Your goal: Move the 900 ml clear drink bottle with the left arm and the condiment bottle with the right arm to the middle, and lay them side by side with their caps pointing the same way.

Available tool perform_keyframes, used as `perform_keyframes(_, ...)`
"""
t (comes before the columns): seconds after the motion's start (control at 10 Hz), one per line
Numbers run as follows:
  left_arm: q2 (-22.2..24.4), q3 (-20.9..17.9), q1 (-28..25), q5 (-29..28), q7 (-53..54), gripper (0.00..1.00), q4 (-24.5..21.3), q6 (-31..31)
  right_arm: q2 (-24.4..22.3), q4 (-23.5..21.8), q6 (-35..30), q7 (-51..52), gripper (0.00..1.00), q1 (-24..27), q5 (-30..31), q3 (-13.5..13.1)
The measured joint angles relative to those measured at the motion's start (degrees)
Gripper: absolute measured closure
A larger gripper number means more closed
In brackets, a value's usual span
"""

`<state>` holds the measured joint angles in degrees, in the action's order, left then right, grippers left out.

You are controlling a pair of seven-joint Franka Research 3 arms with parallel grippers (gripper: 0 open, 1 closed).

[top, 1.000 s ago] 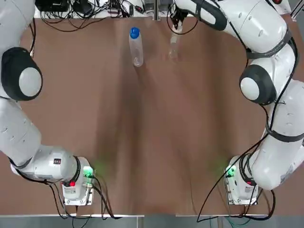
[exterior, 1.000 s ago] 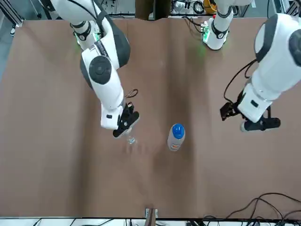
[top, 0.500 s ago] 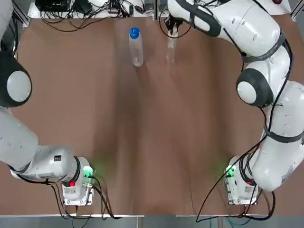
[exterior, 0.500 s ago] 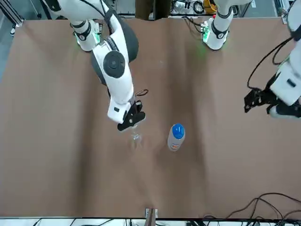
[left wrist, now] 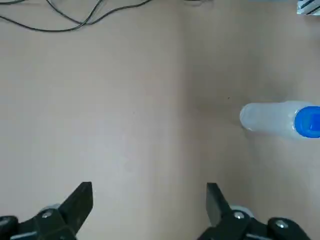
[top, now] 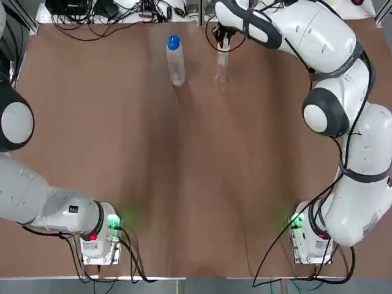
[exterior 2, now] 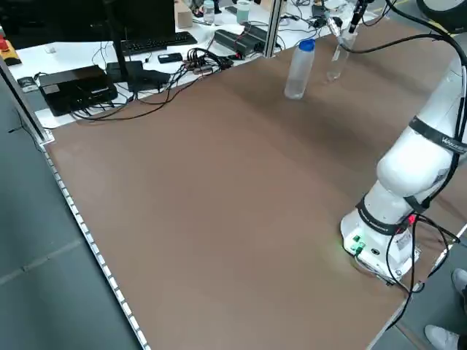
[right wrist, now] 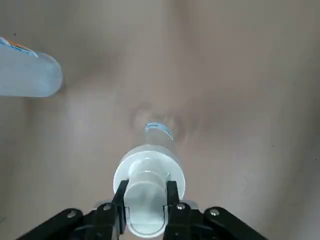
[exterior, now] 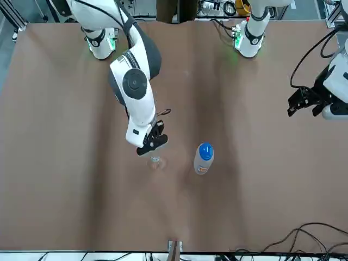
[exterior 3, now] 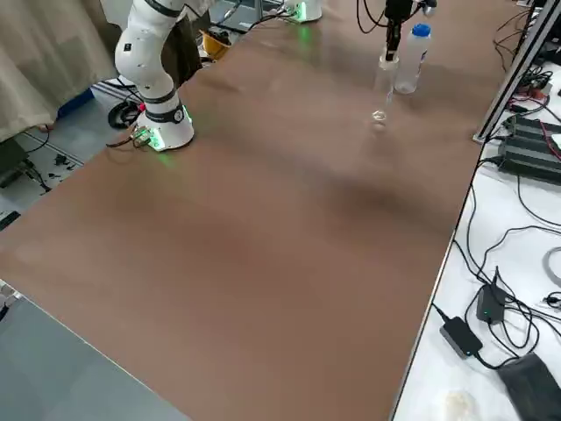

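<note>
The left claw hangs wide open near the left edge of the table, holding nothing. The clear drink bottle stands straight up near the far edge, blue cap on top. Just right of it, the condiment bottle stands up too, cap up. The right claw is clenched on its top.

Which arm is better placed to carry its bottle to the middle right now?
Right. The right gripper is shut on the condiment bottle at its cap, ready to lift. The left gripper hangs open far off to the robot's left, well apart from the drink bottle, which stands ungrasped.
</note>
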<state>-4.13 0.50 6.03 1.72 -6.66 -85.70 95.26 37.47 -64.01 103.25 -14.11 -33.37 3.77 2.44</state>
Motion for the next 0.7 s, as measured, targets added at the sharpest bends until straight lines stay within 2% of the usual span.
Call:
perform_keyframes(0.3, 0.0, -0.1, 0.0, 0.0, -0.1, 0.0, -0.2, -0.8, 0.3, -1.6, 2.7, 0.0, 0.66, 0.0, 0.0, 0.0)
perform_keyframes(0.7, 0.0, -0.2, 0.0, 0.0, -0.1, 0.0, -0.2, -0.8, 0.5, -1.9, 2.9, 0.2, 0.66, 0.2, 0.0, -0.1)
